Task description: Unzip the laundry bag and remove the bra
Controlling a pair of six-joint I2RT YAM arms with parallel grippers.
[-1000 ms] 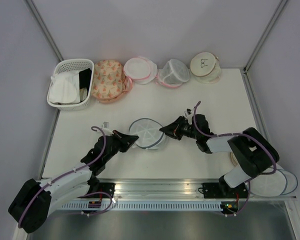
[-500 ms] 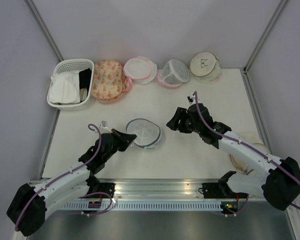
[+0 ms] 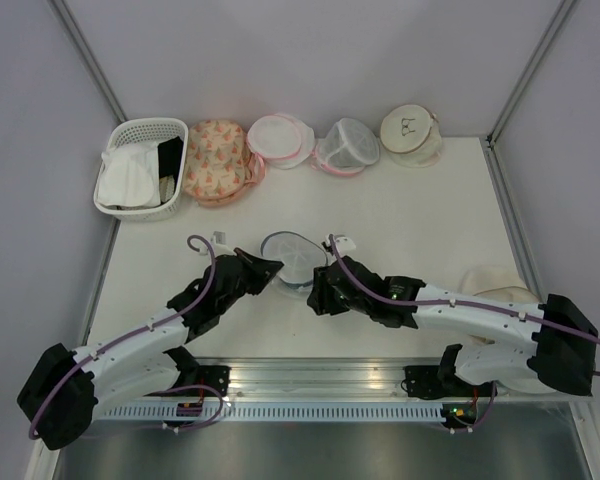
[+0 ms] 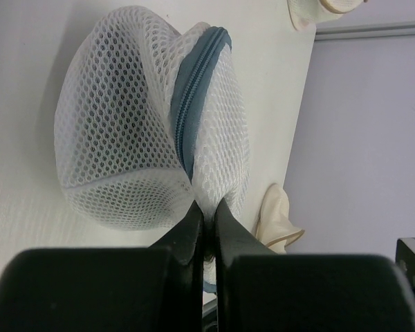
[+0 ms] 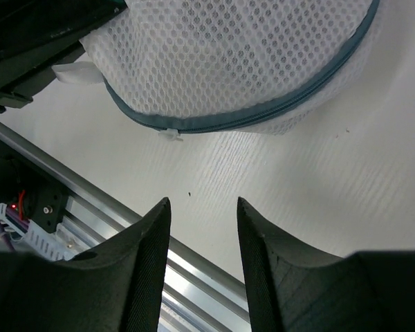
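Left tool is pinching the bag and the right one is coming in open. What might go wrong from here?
1. The left tool pinches only a thin fold of the laundry bag; the mesh may slip out when the zipper is tugged.
2. The zipper pull is small and lies just above the table; the open right tool could miss it.
3. The tools are close together and might collide.
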